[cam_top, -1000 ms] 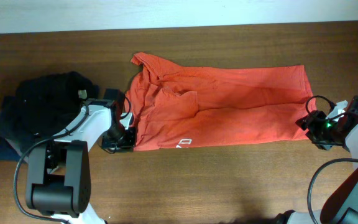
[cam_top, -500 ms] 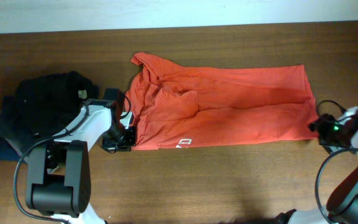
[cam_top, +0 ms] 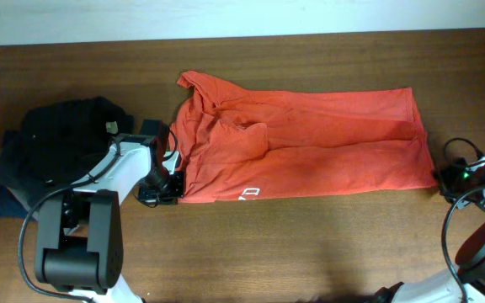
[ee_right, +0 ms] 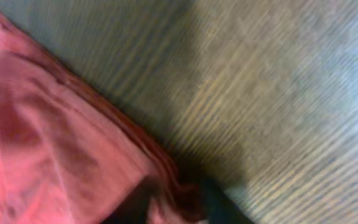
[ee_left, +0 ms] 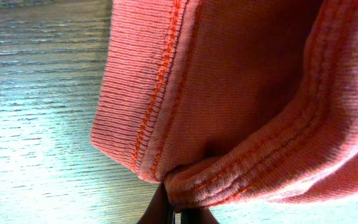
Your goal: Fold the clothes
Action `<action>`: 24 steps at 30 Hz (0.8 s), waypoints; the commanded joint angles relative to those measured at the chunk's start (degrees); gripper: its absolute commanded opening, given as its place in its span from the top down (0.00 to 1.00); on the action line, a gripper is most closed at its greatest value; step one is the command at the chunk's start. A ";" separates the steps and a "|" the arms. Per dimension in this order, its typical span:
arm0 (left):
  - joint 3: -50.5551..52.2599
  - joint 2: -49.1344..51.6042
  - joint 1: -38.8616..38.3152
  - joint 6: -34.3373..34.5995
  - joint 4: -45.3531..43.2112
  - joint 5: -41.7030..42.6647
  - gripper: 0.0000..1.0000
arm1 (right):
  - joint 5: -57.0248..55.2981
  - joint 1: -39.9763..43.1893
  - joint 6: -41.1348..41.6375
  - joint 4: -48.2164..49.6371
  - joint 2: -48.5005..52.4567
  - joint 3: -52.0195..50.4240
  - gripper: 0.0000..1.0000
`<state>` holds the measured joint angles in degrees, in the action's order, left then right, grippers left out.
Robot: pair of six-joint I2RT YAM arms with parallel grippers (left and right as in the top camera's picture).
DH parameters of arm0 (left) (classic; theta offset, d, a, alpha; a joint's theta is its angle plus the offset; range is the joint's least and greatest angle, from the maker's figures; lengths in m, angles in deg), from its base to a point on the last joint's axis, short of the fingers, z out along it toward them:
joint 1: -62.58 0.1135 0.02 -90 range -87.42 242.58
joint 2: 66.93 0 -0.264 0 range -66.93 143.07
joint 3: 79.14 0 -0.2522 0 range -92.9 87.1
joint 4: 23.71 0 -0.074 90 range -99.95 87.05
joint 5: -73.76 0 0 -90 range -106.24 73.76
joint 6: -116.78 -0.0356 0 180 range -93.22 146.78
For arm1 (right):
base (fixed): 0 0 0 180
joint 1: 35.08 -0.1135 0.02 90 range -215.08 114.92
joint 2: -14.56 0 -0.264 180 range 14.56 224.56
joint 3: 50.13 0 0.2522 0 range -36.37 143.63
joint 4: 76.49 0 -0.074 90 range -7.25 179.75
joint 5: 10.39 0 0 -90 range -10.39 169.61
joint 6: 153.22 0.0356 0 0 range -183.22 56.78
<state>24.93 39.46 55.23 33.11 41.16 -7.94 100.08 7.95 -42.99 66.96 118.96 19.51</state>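
The clothes (cam_top: 310,143) are a red-orange T-shirt spread flat across the middle of the wooden table, neck end to the left. My left gripper (cam_top: 173,182) sits at the shirt's lower left corner. The left wrist view shows its jaws (ee_left: 178,210) shut on a folded, stitched hem of the clothes (ee_left: 241,81). My right gripper (cam_top: 446,177) is at the lower right corner near the table's right end. In the blurred right wrist view its dark fingers (ee_right: 179,208) are closing around a bunched corner of the clothes (ee_right: 42,137).
A pile of black, navy and grey garments (cam_top: 61,143) lies at the left, just behind the left arm. The table's far edge (cam_top: 242,38) meets a white wall. Bare wood (cam_top: 310,244) runs along the front of the table.
The right gripper has moved right and slightly down, closing on the shirt's lower right corner. The left gripper has stayed put on the left hem.
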 commanded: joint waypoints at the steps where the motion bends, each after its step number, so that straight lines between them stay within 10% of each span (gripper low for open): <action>1: 1.44 1.14 0.26 1.20 -0.55 -0.63 0.99 | 1.42 -0.44 1.49 -0.66 1.60 -0.39 0.89; 24: 1.42 0.24 2.64 4.37 5.16 -3.67 0.99 | -5.99 6.88 -0.31 -15.41 -2.73 9.73 0.96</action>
<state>25.26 39.46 56.82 35.69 45.14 -7.90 96.32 14.29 -42.60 51.92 117.59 28.25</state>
